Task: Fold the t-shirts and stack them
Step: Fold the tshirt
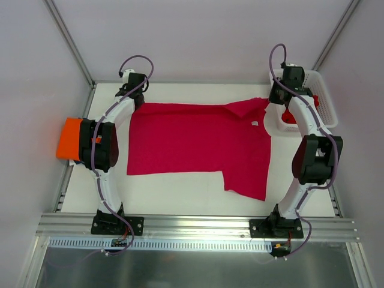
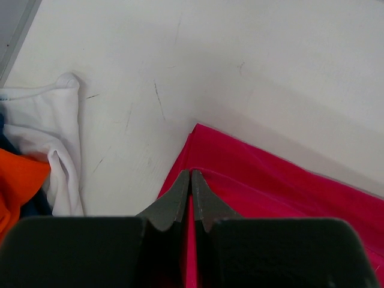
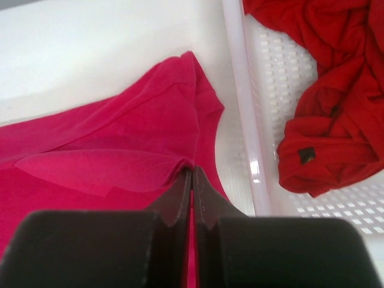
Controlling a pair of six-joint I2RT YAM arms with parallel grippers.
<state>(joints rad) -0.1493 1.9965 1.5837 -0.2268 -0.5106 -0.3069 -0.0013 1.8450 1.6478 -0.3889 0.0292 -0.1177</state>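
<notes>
A crimson-pink t-shirt [image 1: 198,141] lies spread flat across the table, its right sleeve hanging toward the near edge. My left gripper [image 2: 191,173] is shut on the shirt's far left corner [image 2: 252,180]. My right gripper [image 3: 192,171] is shut on a pinched fold of the shirt [image 3: 120,156] at its far right, next to the basket. A red t-shirt [image 3: 330,108] lies crumpled in the basket. A folded orange shirt [image 1: 71,138] sits at the left edge, with dark blue cloth under it [image 2: 9,141].
The white lattice basket [image 1: 324,96] stands at the far right, its rim [image 3: 243,108] close to my right fingers. White cloth [image 2: 54,132] lies bunched beside the orange shirt. Enclosure walls and metal rails ring the table.
</notes>
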